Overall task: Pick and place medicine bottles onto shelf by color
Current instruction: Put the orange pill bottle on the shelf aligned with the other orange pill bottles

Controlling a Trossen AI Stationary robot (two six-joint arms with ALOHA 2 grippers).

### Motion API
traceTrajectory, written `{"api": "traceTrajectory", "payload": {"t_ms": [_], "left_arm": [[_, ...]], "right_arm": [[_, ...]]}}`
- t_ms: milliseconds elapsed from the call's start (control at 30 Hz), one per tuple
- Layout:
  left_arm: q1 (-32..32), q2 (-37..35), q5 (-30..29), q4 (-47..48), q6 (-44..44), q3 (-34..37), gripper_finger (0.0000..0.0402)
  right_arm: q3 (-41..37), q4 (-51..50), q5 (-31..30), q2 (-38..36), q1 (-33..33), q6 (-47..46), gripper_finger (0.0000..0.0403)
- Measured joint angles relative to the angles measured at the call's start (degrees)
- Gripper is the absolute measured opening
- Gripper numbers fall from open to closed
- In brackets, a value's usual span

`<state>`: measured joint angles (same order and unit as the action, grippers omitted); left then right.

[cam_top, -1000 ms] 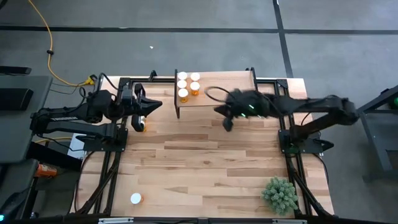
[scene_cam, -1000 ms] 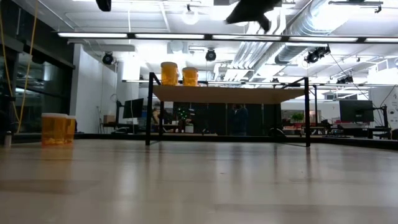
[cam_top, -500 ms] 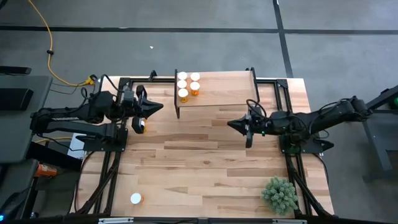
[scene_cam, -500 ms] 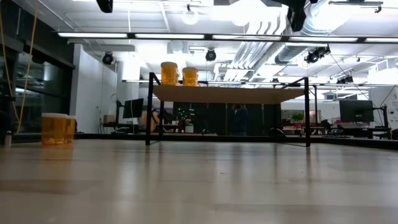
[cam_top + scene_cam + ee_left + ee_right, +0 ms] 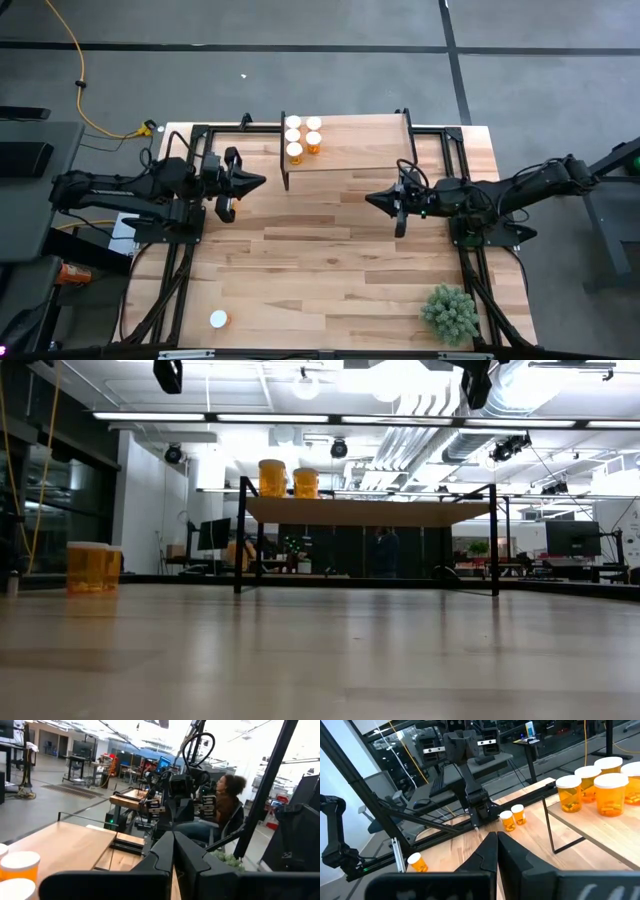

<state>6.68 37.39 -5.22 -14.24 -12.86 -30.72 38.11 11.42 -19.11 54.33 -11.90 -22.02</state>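
Small orange translucent plastic pill bottles with white caps [image 5: 228, 204] are judged light, rigid, slippery; best pinched across the body. Left claw [image 5: 258, 182] and right claw [image 5: 372, 199] are pressed together, empty.

**Tabletop and shelf**

The wood-plank table [image 5: 330, 260] carries a low light-wood shelf [image 5: 360, 150] at its far edge. Five medicine bottles [image 5: 303, 135] stand clustered on the shelf's left end. Three more bottles [image 5: 512, 816] sit on the table's left side, one [image 5: 218, 319] near the front-left corner, and a green plant [image 5: 450, 313] front-right.
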Motion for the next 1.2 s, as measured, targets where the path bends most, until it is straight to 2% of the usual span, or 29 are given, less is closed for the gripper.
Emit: {"api": "traceTrajectory", "payload": {"t_ms": [133,233,367,533,633,733,867,967,1200], "left_arm": [[0.02,0.00,-1.94,0.28,1.29,-0.35,0.0007],[0.49,0.19,-3.14,4.73,0.24,-2.48,0.0036],[1.15,0.90,-2.98,19.49,-0.02,-8.02,0.0110],[1.22,3.29,-3.25,43.95,-0.56,-16.24,0.0224],[1.23,5.34,-3.56,55.91,-4.66,-19.19,0.0279],[1.28,7.74,-4.47,65.21,-11.38,-19.86,0.0316],[4.37,13.87,-8.25,80.39,-22.86,-19.74,0.0335],[8.56,19.47,-8.06,87.55,-26.76,-19.71,0.0336],[15.21,29.06,-3.76,87.92,-28.38,-19.70,0.0337]], "right_arm": [[0.02,0.02,0.00,0.00,0.00,0.00,0.0000],[0.03,0.00,0.00,0.00,0.00,-0.01,0.0000],[0.06,0.00,0.00,0.00,0.00,-0.02,0.0000],[0.07,0.02,0.00,0.00,0.00,-0.60,0.0000],[0.07,0.01,0.00,0.02,0.00,-0.64,0.0000],[0.07,0.00,0.00,0.02,0.00,-0.64,0.0000],[0.07,0.00,-0.01,0.02,0.00,-0.66,0.0000],[0.07,0.00,-0.02,0.04,0.00,-0.62,0.0000],[0.07,-0.70,-0.46,0.04,0.00,-0.53,0.0000]]}}
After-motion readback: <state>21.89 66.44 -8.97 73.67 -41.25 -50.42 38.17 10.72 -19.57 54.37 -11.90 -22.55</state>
